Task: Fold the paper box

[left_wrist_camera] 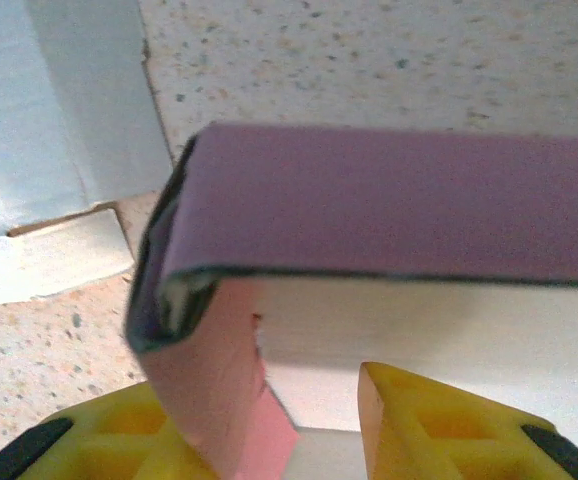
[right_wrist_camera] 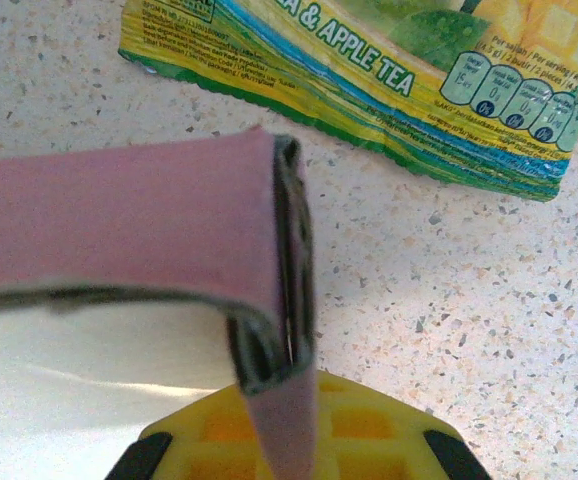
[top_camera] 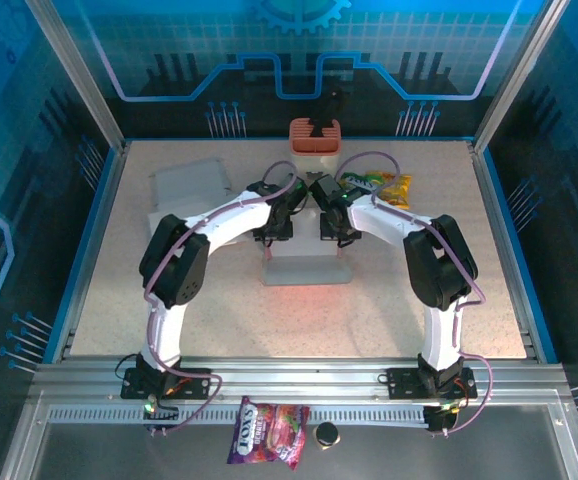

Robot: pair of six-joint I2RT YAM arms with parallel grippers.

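Note:
The paper box, white with pink-lit walls, stands in the middle of the table between both arms. My left gripper is at its far left corner. In the left wrist view the box's wall runs across, and a pink flap hangs beside one yellow finger of my left gripper, whose jaws stand apart. My right gripper is at the far right corner. In the right wrist view my right gripper is shut on the corner wall of the box.
A green and yellow tea packet lies just behind the right gripper. An orange basket stands at the back wall. A flat grey carton lies at the back left. A candy packet rests on the front rail.

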